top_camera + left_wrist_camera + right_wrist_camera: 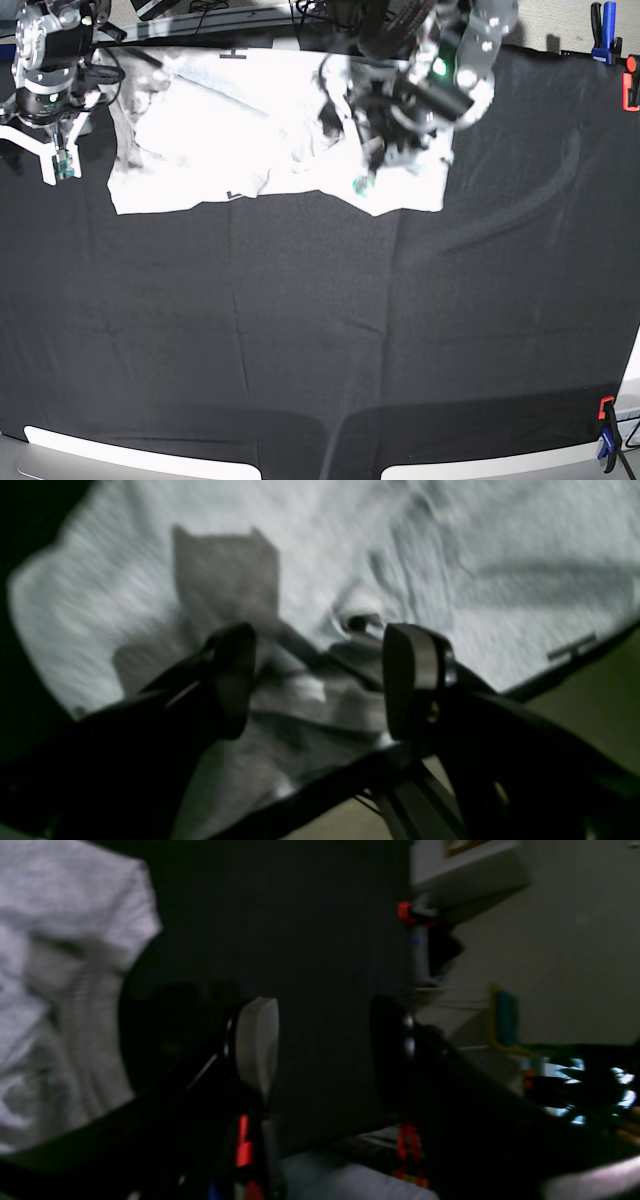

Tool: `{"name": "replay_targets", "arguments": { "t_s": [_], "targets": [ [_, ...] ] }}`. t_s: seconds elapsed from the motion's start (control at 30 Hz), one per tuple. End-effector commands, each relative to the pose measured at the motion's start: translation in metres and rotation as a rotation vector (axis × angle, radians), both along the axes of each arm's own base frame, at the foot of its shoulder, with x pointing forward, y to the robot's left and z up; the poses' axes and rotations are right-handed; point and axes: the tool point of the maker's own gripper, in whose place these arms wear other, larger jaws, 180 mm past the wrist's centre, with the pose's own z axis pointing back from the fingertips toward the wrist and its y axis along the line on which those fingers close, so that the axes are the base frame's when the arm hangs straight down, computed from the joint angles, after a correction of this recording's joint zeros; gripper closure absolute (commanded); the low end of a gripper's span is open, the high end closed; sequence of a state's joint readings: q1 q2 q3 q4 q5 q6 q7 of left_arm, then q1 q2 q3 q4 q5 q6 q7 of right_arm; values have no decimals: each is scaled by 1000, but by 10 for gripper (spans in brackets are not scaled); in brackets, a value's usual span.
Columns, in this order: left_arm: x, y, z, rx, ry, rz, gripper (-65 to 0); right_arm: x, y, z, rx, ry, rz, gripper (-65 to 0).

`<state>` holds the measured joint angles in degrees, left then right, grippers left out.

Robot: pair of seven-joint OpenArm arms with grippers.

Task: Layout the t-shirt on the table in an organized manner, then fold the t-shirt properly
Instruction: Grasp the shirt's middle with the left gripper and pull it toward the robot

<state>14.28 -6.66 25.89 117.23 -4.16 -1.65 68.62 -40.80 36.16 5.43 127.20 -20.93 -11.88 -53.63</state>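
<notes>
white t-shirt (250,130) spread along far edge of table (300,330), top centre-left in base view, mostly flat but rumpled. lower hem fairly straight w/ small dips, creases bunched around middle and right part. small dark mark near lower hem in base view, too small to read. in left wrist view fabric (320,555) fills most of frame, wrinkles running toward a small puckered fold near centre, short dark bar mark near cloth edge at right. in right wrist view only a rounded bit of shirt (65,965) shows at left, rest is black cloth, clamps and floor beyond the table.

left gripper (372,165) over right part of shirt in base view, pointing down at fabric. in left wrist view (317,680) fingers spread apart, released, nothing pinched btwn them; shirt lies behind the gap, shadow of the fingers cast on cloth. contact w/ fabric: none, fingers well above it.

right gripper (58,150) at far left of base view, just beside shirt's left edge, above black cloth. in right wrist view (325,1050) fingers parted w/ bare black cloth showing btwn them, one pale pad (257,1045) visible, holding nothing, apart from the shirt.

table covered in black cloth w/ faint crease lines, wide bare area across near half. red and blue clamps (608,30) at far right corner, another clamp (606,425) at near right corner. cables and clutter beyond far edge, too dim to name.
</notes>
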Motion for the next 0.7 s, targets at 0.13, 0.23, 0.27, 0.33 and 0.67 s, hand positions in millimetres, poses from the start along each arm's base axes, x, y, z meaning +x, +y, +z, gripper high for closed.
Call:
{"name": "replay_targets", "arguments": {
  "t_s": [0.13,0.23,0.27,0.33,0.67],
  "targets": [
    [12,17,5,63,-108,93,-372,7,-1,13,-27,-46,18,-293],
    [26,38,8,159,-165,167,-372,7,-1,13,-27,-46,18,-293],
    [29,47,8,191,-174,211,-372,7,-1,13,-27,-46,18,-293],
    [28,58,6,210,-152,289,-372,7,-1,13,-27,-46,18,-293],
    [18,1,12,-101,-79,231,-372,6,-2,13,-28,-42,14,-293]
  ]
}}
